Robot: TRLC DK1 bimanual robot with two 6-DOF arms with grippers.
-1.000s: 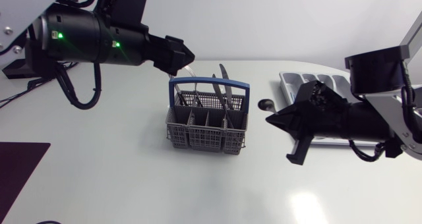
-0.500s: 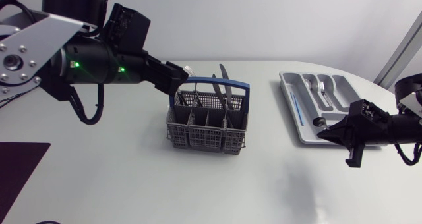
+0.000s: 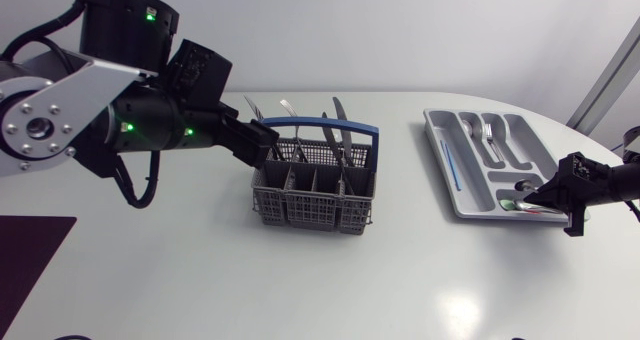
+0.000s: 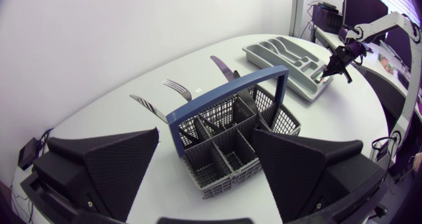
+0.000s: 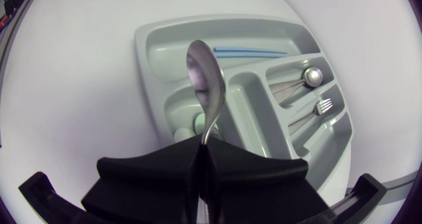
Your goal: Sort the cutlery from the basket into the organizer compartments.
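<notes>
The grey cutlery basket (image 3: 315, 192) with a blue handle (image 3: 318, 128) stands mid-table, and knives and a fork (image 4: 177, 88) stick out of its far side. My left gripper (image 3: 264, 148) hangs open at the basket's left end; in the left wrist view the basket (image 4: 232, 140) lies ahead of and between its wide fingers (image 4: 115, 168). The grey organizer (image 3: 440, 152) lies at the right. My right gripper (image 3: 556, 198) is shut on a spoon (image 5: 206, 82) and holds it over the organizer's near end (image 5: 158, 59).
The organizer holds a thin blue stick (image 5: 250, 51) in its long side slot, a spoon (image 5: 310, 76) and a fork (image 5: 320, 106) in other slots. A dark mat (image 3: 25, 255) lies at the table's left edge.
My right arm has swung from beside the basket to the organizer, carrying the spoon. My left gripper has opened wide and come down at the basket's left end.
</notes>
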